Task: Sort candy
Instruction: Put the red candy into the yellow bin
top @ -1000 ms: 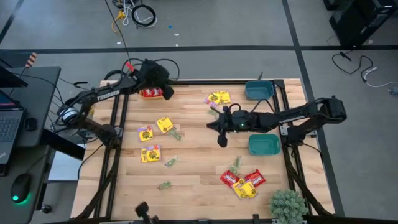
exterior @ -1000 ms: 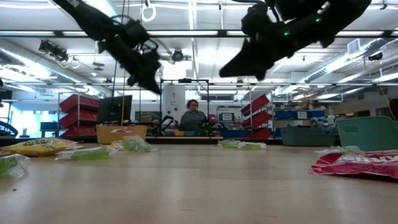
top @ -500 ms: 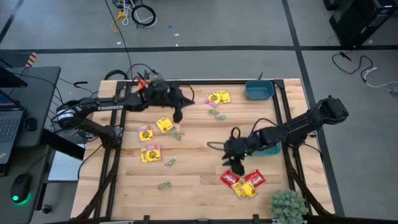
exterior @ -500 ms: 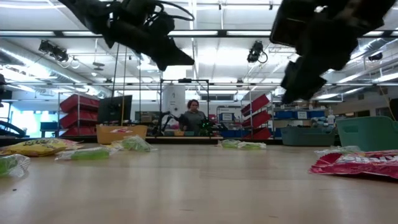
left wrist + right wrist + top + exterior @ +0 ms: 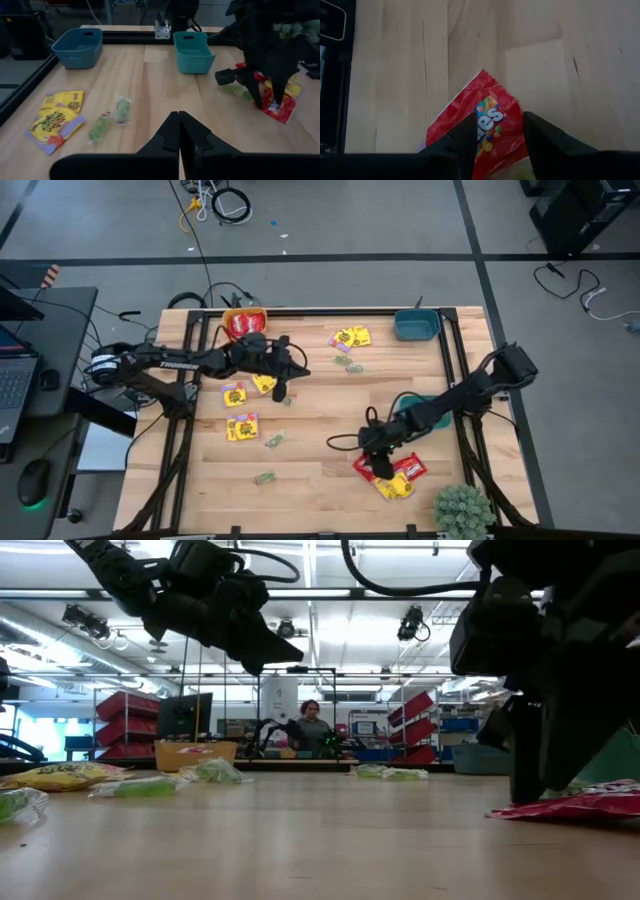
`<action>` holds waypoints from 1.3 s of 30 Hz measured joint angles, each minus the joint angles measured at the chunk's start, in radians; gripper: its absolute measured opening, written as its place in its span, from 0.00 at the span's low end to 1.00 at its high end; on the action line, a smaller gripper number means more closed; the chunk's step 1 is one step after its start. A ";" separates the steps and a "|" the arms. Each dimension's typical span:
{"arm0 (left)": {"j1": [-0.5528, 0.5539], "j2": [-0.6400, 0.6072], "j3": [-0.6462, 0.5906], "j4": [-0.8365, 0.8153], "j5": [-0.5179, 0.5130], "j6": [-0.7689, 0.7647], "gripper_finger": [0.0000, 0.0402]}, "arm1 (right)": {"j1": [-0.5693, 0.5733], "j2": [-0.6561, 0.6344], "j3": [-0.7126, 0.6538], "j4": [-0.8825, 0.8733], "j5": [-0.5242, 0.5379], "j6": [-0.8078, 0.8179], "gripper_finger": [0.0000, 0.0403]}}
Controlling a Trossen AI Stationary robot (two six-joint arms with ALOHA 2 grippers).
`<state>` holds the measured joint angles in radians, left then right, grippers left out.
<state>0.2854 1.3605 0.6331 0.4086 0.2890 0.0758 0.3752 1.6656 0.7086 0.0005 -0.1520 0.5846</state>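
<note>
Your right gripper (image 5: 381,467) is down at the table (image 5: 320,420), right on top of the little pile of red and yellow candy (image 5: 392,473) that sits just next to the nearer teal bowl (image 5: 425,413), on the side away from the farther teal bowl (image 5: 417,326). Its fingers (image 5: 465,137) are spread apart with a red candy packet (image 5: 482,127) lying flat between them, one finger on each side of it. They haven't closed on it, so nothing is held there. In the low view you see those fingers standing straight down onto the red wrapper (image 5: 580,802).

Your left gripper (image 5: 281,383) hangs above the table well away from that nearer teal bowl, out toward the orange bowl (image 5: 244,322), which already has red candy in it. Its fingers (image 5: 172,135) are pressed fully together and carry nothing.

The rest of the candy is scattered all over. Yellow packets (image 5: 240,408) lie just beside the left gripper, another yellow pair (image 5: 351,337) sits near the farther teal bowl, and small pale green ones (image 5: 264,477) are dotted across the middle of the table, one of them close to the nearer teal bowl, by the right gripper. A person (image 5: 311,728) sits in the room beyond the table.
</note>
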 joint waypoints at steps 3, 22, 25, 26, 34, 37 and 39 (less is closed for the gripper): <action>-0.001 0.000 0.000 -0.009 0.000 0.001 0.01 | 0.000 0.027 0.002 0.027 0.000 -0.001 0.34; 0.000 -0.003 0.000 -0.012 -0.060 0.021 0.01 | -0.262 0.036 0.099 -0.043 0.213 -0.207 0.01; 0.000 -0.021 0.001 -0.005 -0.060 0.026 0.01 | -0.331 0.034 0.167 -0.091 0.249 -0.295 0.02; 0.000 -0.027 0.001 -0.012 -0.060 0.026 0.01 | -0.348 0.034 0.188 -0.115 0.245 -0.317 0.04; 0.000 -0.040 0.000 -0.070 -0.059 0.029 0.01 | -0.322 0.035 0.254 -0.330 0.179 -0.324 0.35; 0.000 -0.041 0.000 -0.084 -0.058 0.041 0.01 | -0.288 0.035 0.254 -0.391 0.183 -0.260 0.46; 0.000 -0.041 0.000 -0.100 -0.058 0.045 0.01 | -0.269 0.035 0.252 -0.395 0.187 -0.219 0.50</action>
<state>0.2855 1.3200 0.6334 0.3084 0.2312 0.1212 0.1061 1.7008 0.9608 -0.3942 0.0349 0.3658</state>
